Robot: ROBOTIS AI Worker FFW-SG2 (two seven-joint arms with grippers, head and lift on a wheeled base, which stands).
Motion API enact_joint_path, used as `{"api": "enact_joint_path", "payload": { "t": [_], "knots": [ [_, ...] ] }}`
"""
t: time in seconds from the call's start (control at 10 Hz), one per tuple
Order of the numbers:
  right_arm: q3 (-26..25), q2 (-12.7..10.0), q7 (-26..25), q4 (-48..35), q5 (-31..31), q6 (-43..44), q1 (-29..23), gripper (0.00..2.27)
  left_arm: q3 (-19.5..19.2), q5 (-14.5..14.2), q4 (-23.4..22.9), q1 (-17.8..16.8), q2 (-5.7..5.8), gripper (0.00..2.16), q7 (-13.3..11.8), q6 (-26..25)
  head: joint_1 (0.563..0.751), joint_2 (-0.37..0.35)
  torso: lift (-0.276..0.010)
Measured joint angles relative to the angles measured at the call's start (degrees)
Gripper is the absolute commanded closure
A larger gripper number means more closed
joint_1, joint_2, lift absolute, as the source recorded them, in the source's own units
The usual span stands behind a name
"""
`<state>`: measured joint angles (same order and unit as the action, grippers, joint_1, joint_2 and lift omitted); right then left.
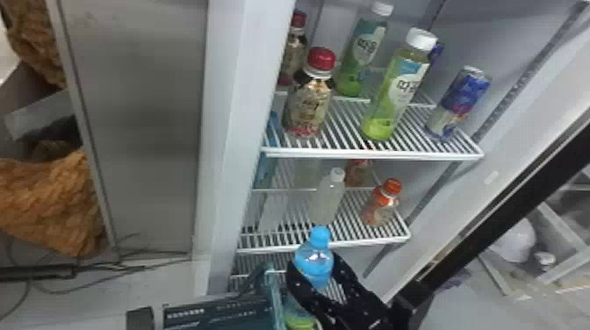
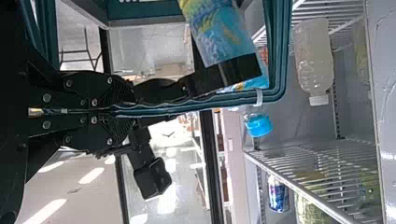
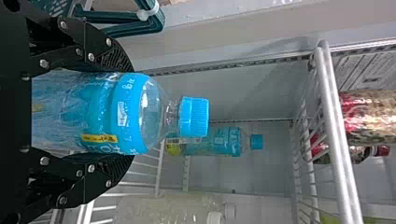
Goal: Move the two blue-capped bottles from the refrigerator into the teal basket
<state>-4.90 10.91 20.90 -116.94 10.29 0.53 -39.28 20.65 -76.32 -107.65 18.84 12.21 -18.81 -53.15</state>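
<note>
While the left gripper (image 2: 119, 110), at centre left of its wrist view, pinched the basket handle (image 2: 201, 103), the teal basket (image 1: 219, 311) hung at the head view's lower edge, left of centre. Just right, bottom centre: right gripper (image 1: 313, 262) had one blue-capped bottle (image 1: 319, 239) squeezed, cap up. Second bottle (image 3: 224, 142) stood inside the refrigerator (image 3: 247, 175), mid-frame in the right wrist view.

Red-capped bottle (image 1: 309, 105) upright, second red-capped bottle (image 1: 295, 57) behind, white-capped green bottle (image 1: 393, 96) near blue can (image 1: 461, 103), cloudy white-capped bottle (image 1: 328, 202) below, near orange-capped bottle (image 1: 379, 210), orange-brown textured material (image 1: 48, 206) at far left, dark cables (image 1: 127, 267) on floor
</note>
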Motion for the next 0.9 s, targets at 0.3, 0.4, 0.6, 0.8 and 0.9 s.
{"api": "enact_joint_path", "payload": {
  "t": [0.3,0.4,0.6,0.8,0.9],
  "knots": [
    [0.35,0.24,1.45,2.28,-0.97,3.36,1.54,0.44,0.0,-0.05,0.0,0.0,0.0,1.11,0.0,0.0,0.695,-0.35,-0.156],
    [0.35,0.26,1.42,2.42,-1.07,3.77,1.62,0.44,0.01,-0.07,0.04,0.0,0.0,1.11,-0.05,-0.01,0.695,-0.35,-0.156],
    [0.33,0.1,1.43,3.07,-1.37,5.19,2.31,0.44,0.0,-0.06,0.0,0.0,0.03,1.11,0.0,0.0,0.695,-0.35,-0.156],
    [0.36,-0.26,1.33,5.61,-1.58,7.6,4.64,0.44,0.08,-0.05,0.0,0.0,0.08,1.11,0.0,0.0,0.695,-0.35,-0.156],
    [0.6,-0.34,1.31,7.34,-1.59,8.87,6.09,0.43,0.09,-0.05,0.0,0.0,0.06,1.11,0.0,0.0,0.695,-0.35,-0.156]
  ]
}}
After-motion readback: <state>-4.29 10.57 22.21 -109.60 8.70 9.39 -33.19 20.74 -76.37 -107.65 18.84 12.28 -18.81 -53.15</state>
